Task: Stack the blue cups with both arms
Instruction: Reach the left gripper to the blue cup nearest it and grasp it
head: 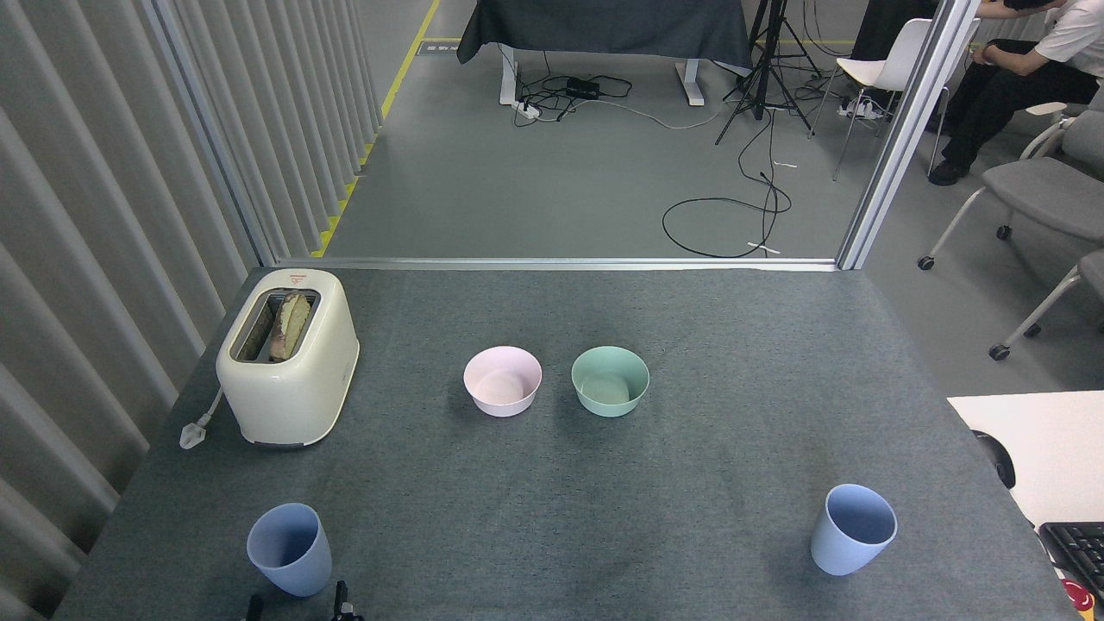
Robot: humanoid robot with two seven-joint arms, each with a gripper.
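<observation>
Left end effector (297,608) barely poked into frame beside the left blue cup (290,548), grip unreadable, right one unseen; I'd grab mid-wall, other blue cup (852,529) sat far.

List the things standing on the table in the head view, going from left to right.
Left blue cup → toaster → pink bowl → green bowl → right blue cup.
</observation>
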